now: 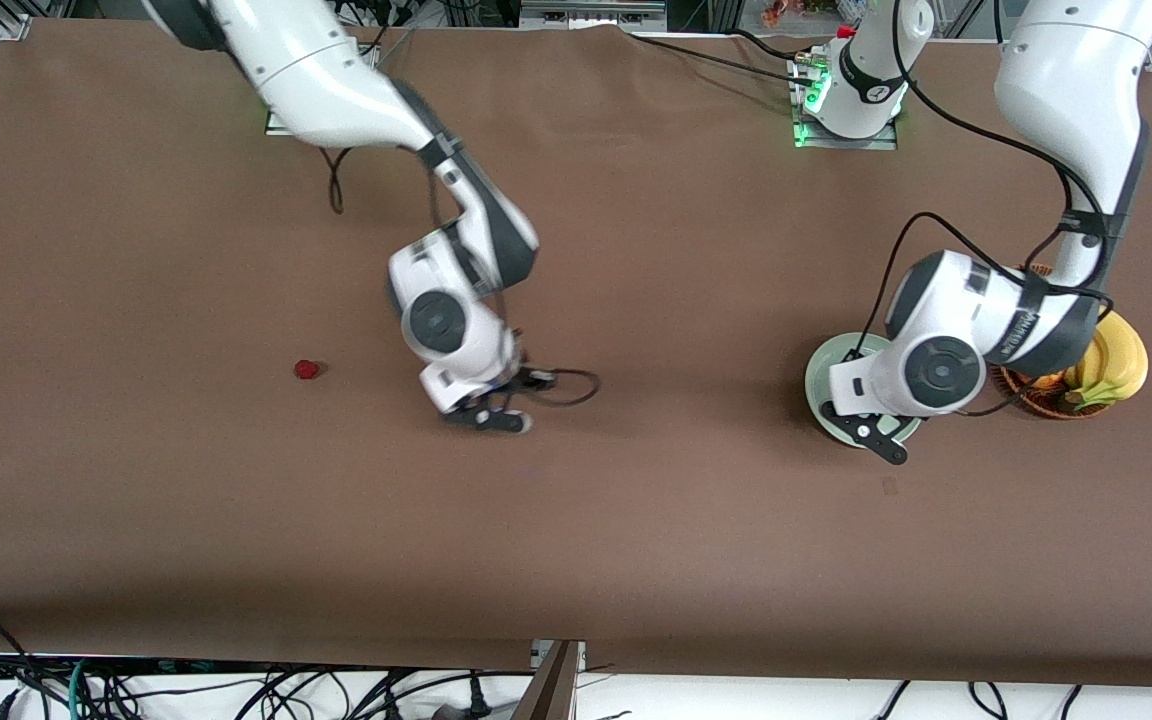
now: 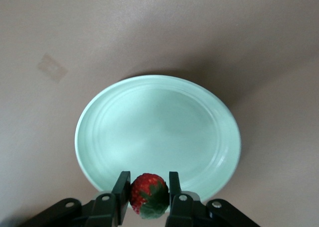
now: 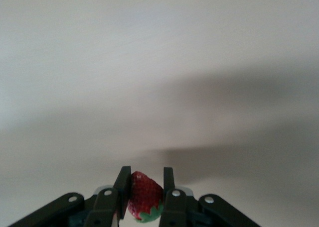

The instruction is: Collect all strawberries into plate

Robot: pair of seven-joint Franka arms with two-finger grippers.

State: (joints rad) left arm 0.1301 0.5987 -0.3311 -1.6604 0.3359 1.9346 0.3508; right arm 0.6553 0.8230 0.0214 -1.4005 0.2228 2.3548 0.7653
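Observation:
The pale mint-green plate (image 1: 818,372) lies toward the left arm's end of the table, partly hidden by the left arm. My left gripper (image 1: 878,438) hangs over the plate. In the left wrist view this gripper (image 2: 148,178) is shut on a strawberry (image 2: 148,193), with the plate (image 2: 157,127) bare below it. My right gripper (image 1: 492,418) is over bare table at mid-table. In the right wrist view it (image 3: 147,175) is shut on a second strawberry (image 3: 144,194). A third strawberry (image 1: 306,369) lies on the table toward the right arm's end.
A brown wicker basket (image 1: 1041,398) with bananas (image 1: 1111,365) stands beside the plate at the left arm's end. A black cable loops beside the right gripper (image 1: 576,385). The brown cloth-covered table (image 1: 636,520) stretches wide between the two arms.

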